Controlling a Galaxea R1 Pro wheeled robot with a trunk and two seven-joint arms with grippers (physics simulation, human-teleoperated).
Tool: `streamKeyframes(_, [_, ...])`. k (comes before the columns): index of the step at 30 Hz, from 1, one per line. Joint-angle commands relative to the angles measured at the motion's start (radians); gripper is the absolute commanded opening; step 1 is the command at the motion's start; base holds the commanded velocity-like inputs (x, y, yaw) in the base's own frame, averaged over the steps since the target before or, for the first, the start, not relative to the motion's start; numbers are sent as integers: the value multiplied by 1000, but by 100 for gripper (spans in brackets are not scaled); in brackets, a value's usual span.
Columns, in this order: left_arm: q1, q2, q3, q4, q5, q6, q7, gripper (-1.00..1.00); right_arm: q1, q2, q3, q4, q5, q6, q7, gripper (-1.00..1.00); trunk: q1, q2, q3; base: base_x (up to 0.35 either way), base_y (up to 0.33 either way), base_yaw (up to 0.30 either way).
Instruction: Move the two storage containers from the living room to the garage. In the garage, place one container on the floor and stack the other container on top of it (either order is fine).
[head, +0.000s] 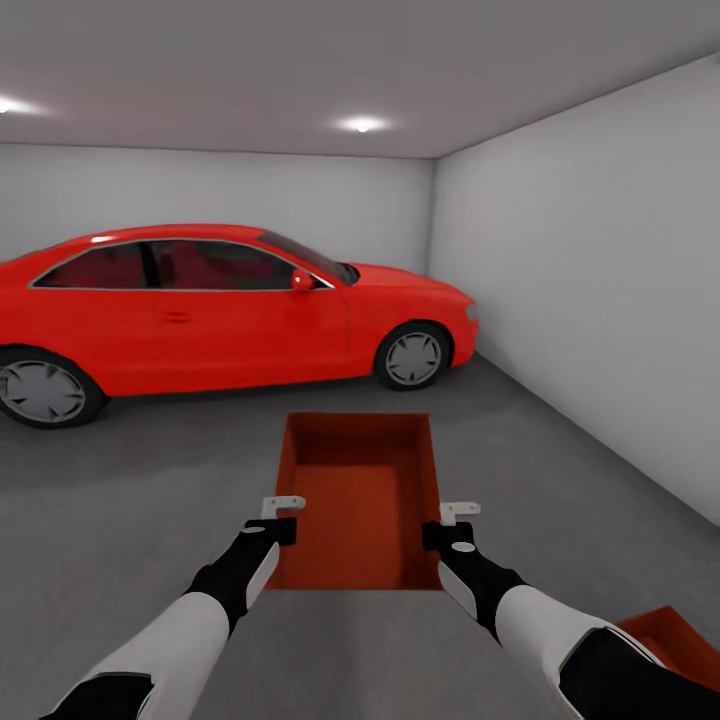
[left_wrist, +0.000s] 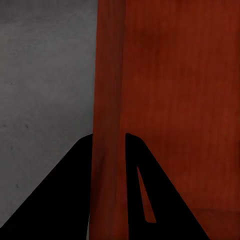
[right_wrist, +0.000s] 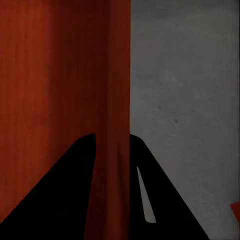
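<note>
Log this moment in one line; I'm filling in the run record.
place: garage | left gripper: shut on held container wall | right gripper: shut on opposite wall | second container: floor, right

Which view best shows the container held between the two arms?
The head view: the whole open held container shows above the grey floor. The left wrist view shows its one wall between the jaws; the right wrist view shows the opposite wall, likewise clamped.

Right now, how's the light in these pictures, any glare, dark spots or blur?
Head view: two ceiling lights bloom white and glint on the red car, with a soft shadow beneath it; all sharp. Left wrist view: fingers are pure black silhouettes on the container wall. Right wrist view: same black fingers, slightly soft grey floor.
</note>
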Motion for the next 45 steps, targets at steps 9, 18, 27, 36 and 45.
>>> streamKeyframes(9, [0,46,-3,8,-7,7,6,-100,-2,0,-13,-3,3,-40,1,-100,1,-2,-2,322,0,-286])
streamKeyframes(18, [0,46,-4,8,-7,7,6,-100,-2,0,-13,-3,3,-40,1,-100,1,-2,-2,322,0,-286])
streamKeyframes(27, [0,46,-3,7,-7,7,6,-100,-2,0,-13,-3,3,-40,1,-100,1,-2,-2,322,0,-286])
streamKeyframes(36, [0,46,-4,7,-7,7,6,-100,-2,0,-13,-3,3,-40,1,-100,1,-2,-2,322,0,-286])
streamKeyframes(45, [0,46,-5,4,-8,7,6,-100,-2,0,-13,-3,3,-40,1,-100,1,-2,-2,322,0,-286])
